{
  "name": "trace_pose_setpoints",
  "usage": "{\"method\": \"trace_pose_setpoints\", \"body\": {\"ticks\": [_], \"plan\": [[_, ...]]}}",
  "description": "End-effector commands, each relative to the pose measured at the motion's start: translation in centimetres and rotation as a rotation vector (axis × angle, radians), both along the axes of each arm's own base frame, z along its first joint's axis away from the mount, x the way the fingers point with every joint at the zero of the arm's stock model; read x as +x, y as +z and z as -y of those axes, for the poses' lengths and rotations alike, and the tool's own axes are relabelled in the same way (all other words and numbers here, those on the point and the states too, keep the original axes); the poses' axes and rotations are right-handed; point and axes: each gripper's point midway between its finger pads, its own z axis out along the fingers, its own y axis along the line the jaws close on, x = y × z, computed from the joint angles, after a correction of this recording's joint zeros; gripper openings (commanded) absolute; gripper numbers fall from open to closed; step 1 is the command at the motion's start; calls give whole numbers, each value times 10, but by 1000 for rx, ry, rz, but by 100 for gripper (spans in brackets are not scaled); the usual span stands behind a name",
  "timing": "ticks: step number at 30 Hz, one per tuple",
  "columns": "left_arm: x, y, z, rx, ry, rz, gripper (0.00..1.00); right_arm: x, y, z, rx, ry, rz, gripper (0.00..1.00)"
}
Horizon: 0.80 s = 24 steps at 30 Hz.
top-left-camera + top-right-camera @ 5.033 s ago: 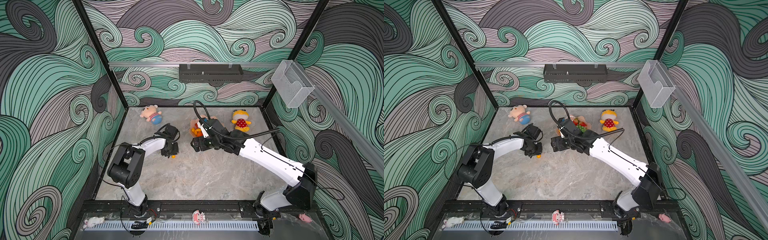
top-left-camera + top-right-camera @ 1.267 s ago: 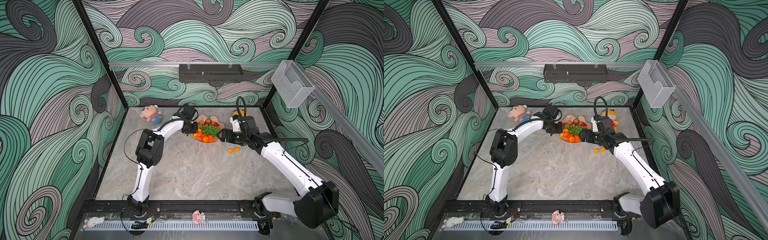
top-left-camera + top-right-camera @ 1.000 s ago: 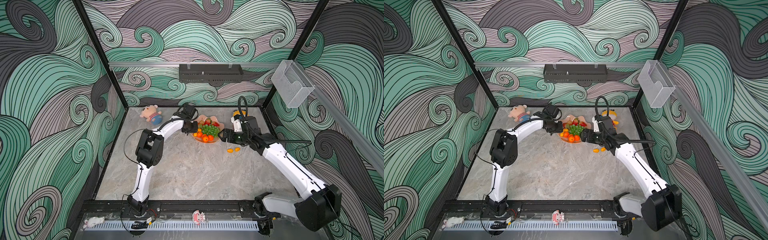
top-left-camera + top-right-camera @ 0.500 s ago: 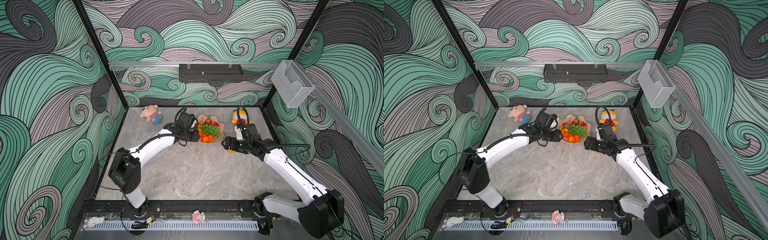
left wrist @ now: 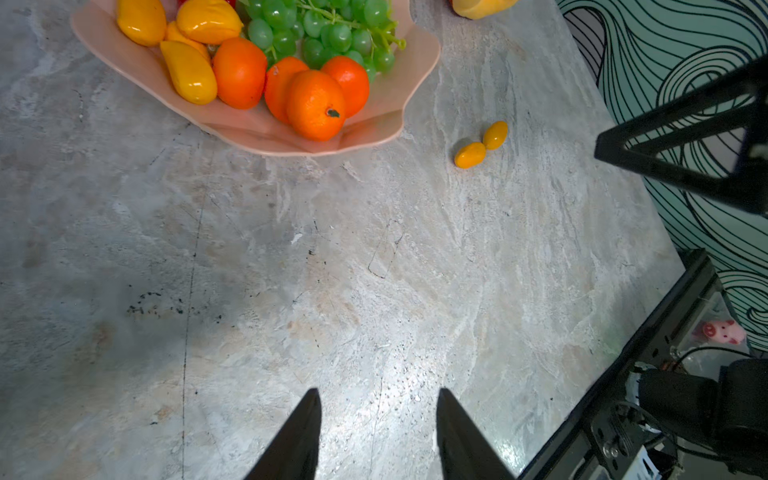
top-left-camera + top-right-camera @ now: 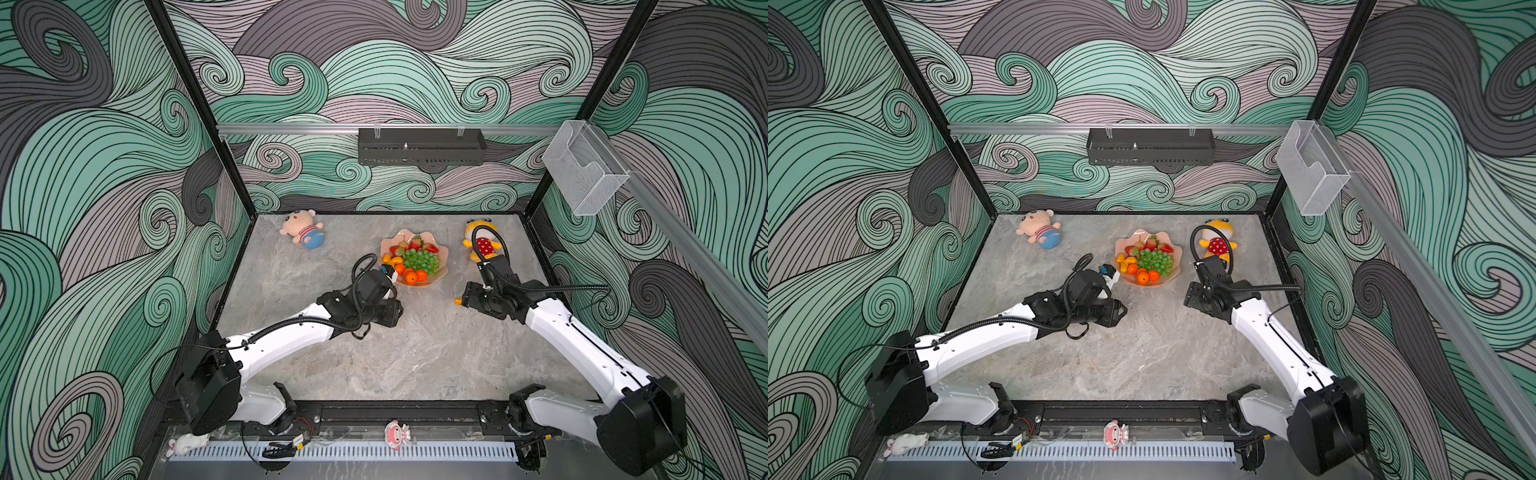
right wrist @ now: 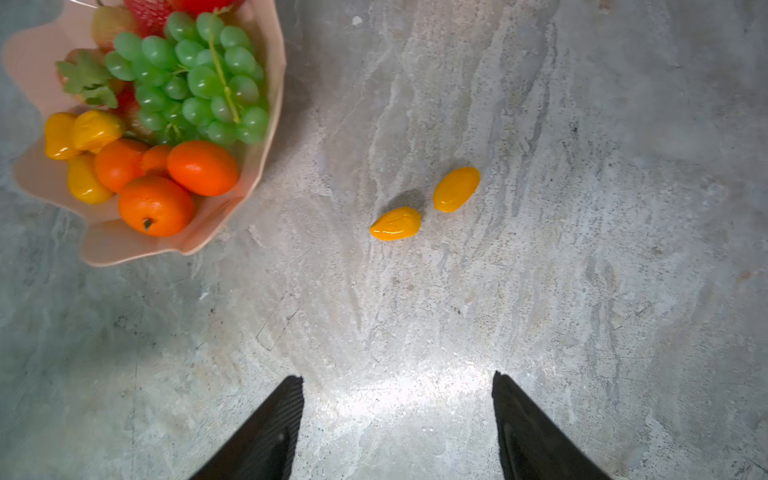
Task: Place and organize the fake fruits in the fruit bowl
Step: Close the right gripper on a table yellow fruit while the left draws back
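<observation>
The left claw point(image 5: 378, 419) and the right claw point(image 7: 398, 407) both stand open and empty. Two kumquats point(image 7: 396, 224) lie on the bench point(image 7: 582, 291) beside the fruit bowl point(image 7: 124, 251).

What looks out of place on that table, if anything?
A kumquat and a second kumquat lie loose on the table beside the fruit bowl, outside its rim. The other fruits, such as the grape bunch, sit inside it.
</observation>
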Motion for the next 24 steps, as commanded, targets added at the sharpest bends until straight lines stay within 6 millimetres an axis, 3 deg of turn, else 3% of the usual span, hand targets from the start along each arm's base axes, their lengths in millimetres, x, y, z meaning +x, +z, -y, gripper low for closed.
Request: {"method": "trace_pose_setpoints", "body": {"ticks": [1, 9, 10, 24], "plan": [[10, 17, 13, -54, 13, 61, 50, 6, -4, 18, -52, -95, -24, 69], [13, 31, 38, -96, -59, 100, 56, 29, -23, 30, -59, -219, -95, 62], [14, 22, 41, -80, -66, 87, 57, 32, -25, 30, -61, -222, -101, 62], [4, 24, 59, -119, -167, 126, 64, 60, -77, 34, -10, -275, -256, 56]]}}
